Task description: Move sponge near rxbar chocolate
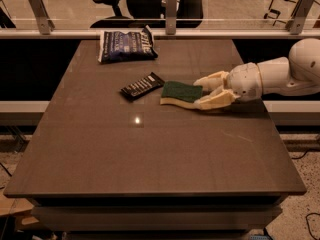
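Sponge (180,94) is sitting flat on the surface (150,159), a bit right of middle and toward the far half, green scouring side up with the pale yellow foam showing along its near edge. The pincer (201,93) comes in from 3 o'clock on the white arm (280,76) and it's closed around the sponge's right end, with one cream finger (212,80) on the far side and the other on the near side, pressed against it as far as I can see. The rxbar chocolate (142,86) is just beside the sponge at roughly its 10 o'clock, lying diagonally, with its right tip right up by the sponge's far left corner. I honestly can't tell if they actually touch. The crinkly dark blue bag (127,45) is well apart from both, up at about 11 o'clock near the far edge of the surface. There's a small bright glare spot (136,119) at the sponge's 7 o'clock, and an office chair (112,1) behind the railing at 12.
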Robot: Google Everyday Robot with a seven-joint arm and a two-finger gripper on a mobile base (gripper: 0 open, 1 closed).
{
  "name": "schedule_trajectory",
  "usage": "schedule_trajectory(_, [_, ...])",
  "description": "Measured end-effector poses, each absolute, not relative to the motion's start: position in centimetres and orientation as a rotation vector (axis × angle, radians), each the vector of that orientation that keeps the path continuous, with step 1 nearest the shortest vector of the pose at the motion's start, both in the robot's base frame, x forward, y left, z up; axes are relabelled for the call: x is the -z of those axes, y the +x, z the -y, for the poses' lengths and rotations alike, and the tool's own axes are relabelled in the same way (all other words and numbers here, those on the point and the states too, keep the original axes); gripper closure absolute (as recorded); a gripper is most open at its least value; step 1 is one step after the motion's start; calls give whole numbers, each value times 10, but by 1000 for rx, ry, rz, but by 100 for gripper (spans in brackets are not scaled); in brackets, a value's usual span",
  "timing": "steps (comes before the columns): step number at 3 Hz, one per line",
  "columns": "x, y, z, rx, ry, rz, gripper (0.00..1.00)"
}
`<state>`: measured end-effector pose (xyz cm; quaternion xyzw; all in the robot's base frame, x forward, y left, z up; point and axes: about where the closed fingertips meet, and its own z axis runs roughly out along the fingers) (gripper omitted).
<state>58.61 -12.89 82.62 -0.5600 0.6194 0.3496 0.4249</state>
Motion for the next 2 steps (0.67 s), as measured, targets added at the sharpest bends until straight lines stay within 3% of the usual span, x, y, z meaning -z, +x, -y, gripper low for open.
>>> schedule_trajectory(1, [-826,586,126,-879,-1404,-1547,82])
schedule_trajectory(2, [-825,586,123,-884,-1407,-1544,58])
